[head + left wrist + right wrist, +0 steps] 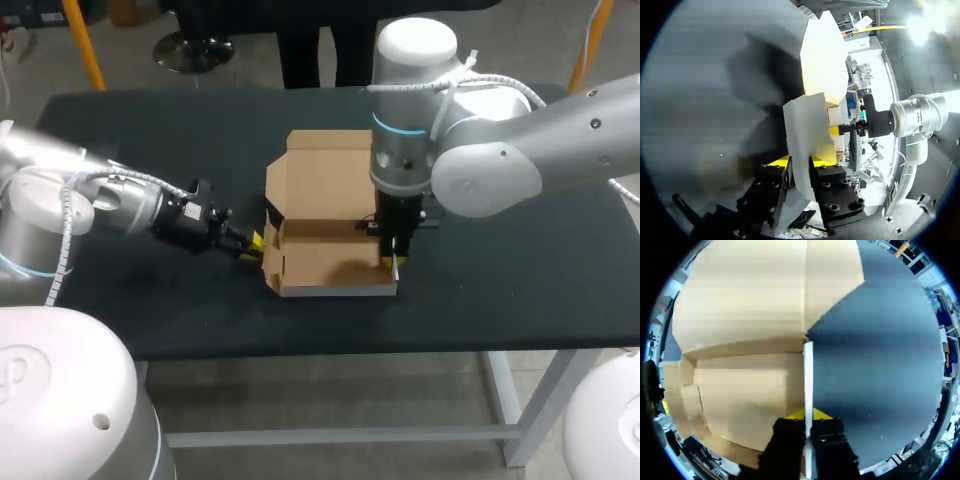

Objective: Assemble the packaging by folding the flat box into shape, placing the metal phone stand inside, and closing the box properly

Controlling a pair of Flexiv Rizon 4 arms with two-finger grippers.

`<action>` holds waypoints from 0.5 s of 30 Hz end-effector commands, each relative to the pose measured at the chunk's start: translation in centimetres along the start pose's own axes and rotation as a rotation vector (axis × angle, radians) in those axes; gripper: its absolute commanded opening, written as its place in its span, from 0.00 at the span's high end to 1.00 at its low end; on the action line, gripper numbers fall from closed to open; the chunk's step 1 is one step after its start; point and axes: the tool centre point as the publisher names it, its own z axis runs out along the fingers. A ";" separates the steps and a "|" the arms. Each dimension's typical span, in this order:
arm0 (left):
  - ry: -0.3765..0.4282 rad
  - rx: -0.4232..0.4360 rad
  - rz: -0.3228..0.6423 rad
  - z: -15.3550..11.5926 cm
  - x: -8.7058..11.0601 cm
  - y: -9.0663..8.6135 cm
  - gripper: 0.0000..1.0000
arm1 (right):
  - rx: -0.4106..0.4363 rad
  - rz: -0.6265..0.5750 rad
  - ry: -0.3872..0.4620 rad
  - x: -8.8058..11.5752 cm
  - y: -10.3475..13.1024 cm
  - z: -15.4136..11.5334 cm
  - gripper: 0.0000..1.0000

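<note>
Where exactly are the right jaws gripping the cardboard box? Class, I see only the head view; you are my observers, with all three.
Observer: The right wrist view shows the right jaws standing one on each side of the right wall of the cardboard box, pinching that wall edge-on from above.
Operator: And the left jaws? My view shows their tips at the box's side.
Observer: In the left wrist view the left jaws are slightly open around the left side flap, which stands upright between them, with a yellow tip beside each face.
</note>
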 end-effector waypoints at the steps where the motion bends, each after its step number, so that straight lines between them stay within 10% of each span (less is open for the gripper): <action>1: 0.021 -0.002 0.000 0.1 -0.1 -0.1 0.70 | 0.005 -0.001 -0.004 0.1 0.1 -0.1 1.00; 15: 0.074 -0.016 0.011 1.2 1.3 -0.2 0.61 | 0.005 -0.001 -0.004 0.1 0.1 -0.1 1.00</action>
